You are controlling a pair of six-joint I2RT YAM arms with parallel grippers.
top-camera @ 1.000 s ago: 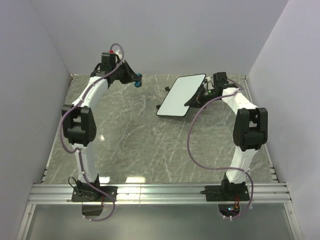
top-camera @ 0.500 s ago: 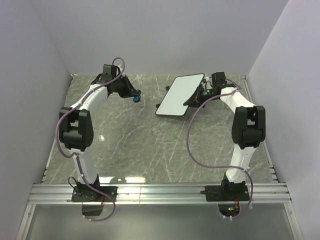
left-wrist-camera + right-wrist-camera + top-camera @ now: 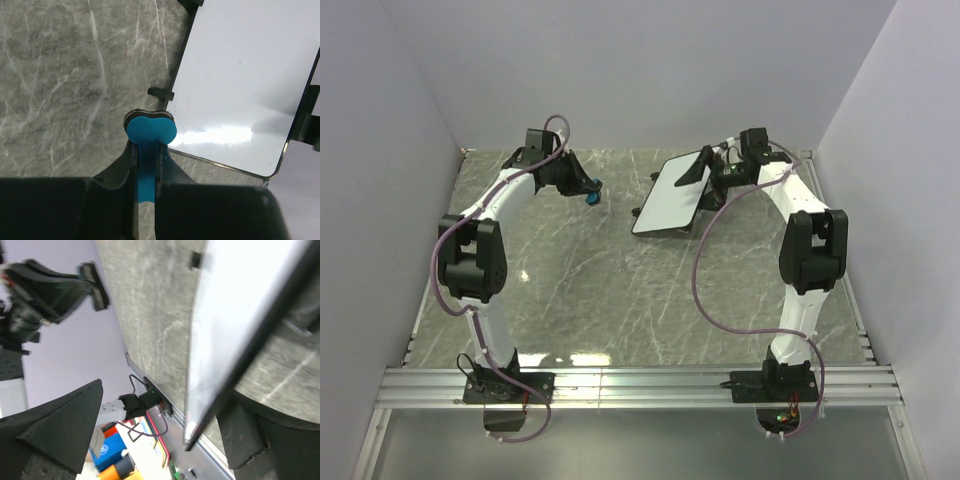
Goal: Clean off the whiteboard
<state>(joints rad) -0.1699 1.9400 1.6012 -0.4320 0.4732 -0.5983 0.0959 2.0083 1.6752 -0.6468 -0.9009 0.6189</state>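
Right tool [image 3: 703,184] has sprung open around the whiteboard's [image 3: 665,200] edge.

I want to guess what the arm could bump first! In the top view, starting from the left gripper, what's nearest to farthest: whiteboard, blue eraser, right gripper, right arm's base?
From the left gripper:
1. blue eraser: pinched in its fingers.
2. whiteboard: just to its right.
3. right gripper: at the whiteboard's far right edge.
4. right arm's base: at the table's near edge, right side.
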